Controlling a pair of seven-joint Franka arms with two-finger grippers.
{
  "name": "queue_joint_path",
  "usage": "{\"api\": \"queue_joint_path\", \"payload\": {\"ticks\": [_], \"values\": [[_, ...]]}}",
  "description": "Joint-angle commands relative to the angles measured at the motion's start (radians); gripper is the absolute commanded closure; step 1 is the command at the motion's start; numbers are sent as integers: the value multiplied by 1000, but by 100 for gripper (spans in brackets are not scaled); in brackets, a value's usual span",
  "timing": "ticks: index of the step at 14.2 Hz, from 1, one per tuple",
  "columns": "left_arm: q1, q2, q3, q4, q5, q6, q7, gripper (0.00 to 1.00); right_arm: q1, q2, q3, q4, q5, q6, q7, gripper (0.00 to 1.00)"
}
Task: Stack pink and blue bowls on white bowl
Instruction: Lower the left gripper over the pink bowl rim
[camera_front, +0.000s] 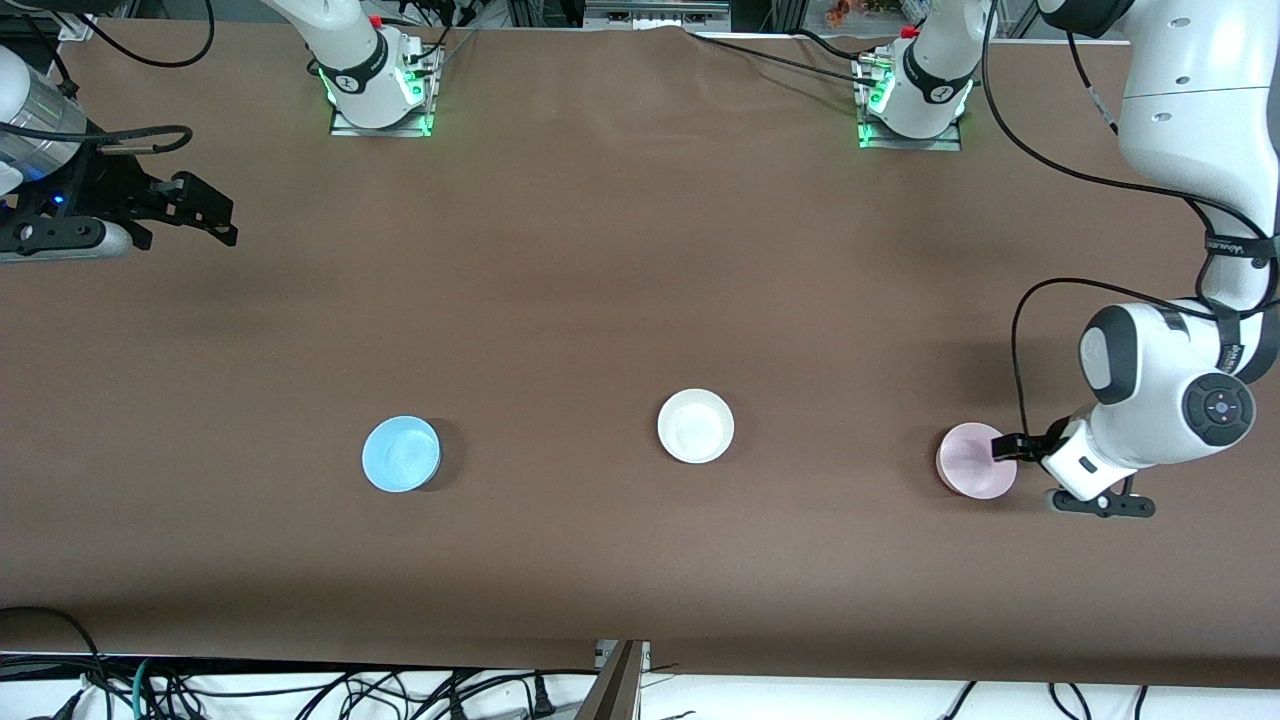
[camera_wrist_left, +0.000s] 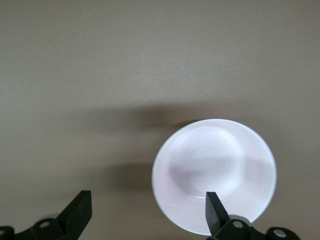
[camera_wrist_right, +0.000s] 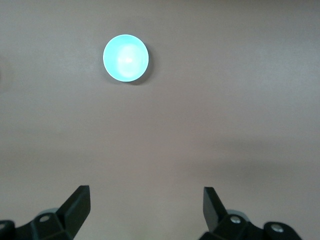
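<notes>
**Op A:** My left gripper (camera_front: 1010, 448) hangs spread wide at the pink bowl (camera_front: 972, 461), one finger over its rim. My worry: the smooth, shallow wall slides out when I squeeze.

**Op B:** Agreed — a thin glossy rim gives little to pinch. My right gripper (camera_front: 215, 215) waits open over bare table at its arm's end, the blue bowl (camera_front: 401, 453) well apart. The white bowl (camera_front: 695, 425) sits between the two, all three unstacked.

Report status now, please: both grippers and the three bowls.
Left gripper open over pale pink bowl. Right gripper open, waiting. Light blue bowl, white bowl unstacked.
</notes>
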Motion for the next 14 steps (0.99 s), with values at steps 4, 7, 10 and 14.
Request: {"api": "queue_joint_path", "payload": {"ticks": [4,7,10,14], "values": [[17,41,-4,-9,15,90,10,0,0,-3,1,14,10,-13,-1,0],[11,44,-4,-9,13,90,-1,1,0,-3,-1,13,10,-13,-1,0],[5,44,-4,-19,11,87,-43,4,0,-3,-1,14,10,-13,-1,0],[5,44,-4,-22,11,87,-56,4,0,-3,-1,13,10,-13,-3,0]]}}
